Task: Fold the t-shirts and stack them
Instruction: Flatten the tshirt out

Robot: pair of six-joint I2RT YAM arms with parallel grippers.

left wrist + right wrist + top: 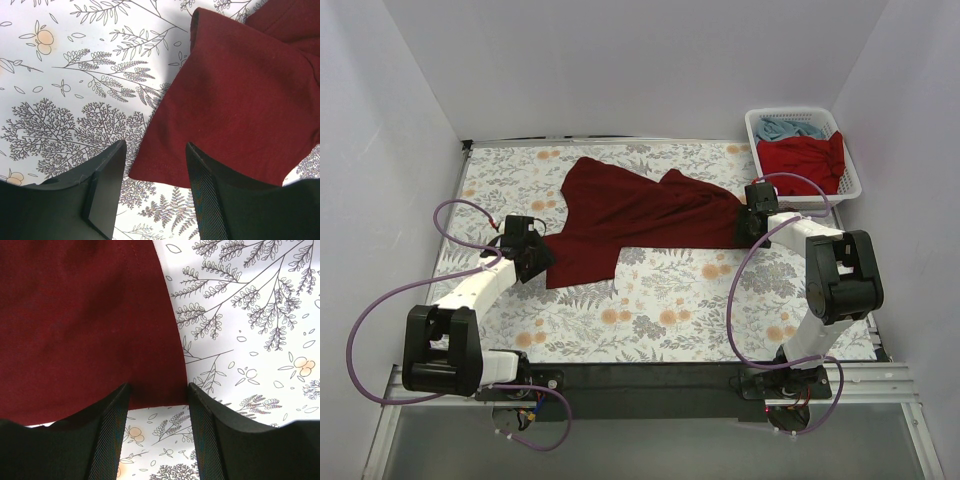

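The large dark maroon cloth t-shirt (pixel 630 210) lies flat on the floral-clothed desk (pixel 670 300). The left pincer (pixel 154 150) gapes astride one sleeve corner; the right pincer (pixel 159 387) gapes astride the opposite edge.

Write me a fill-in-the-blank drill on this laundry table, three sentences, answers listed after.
1. The red t-shirt and the light blue t-shirt lie in the white ___.
2. The dark maroon t-shirt lies on the floral table cloth, not yet ___.
3. The left hand and the right hand each straddle its edge with jaws ___.
Missing words: basket; folded; open.
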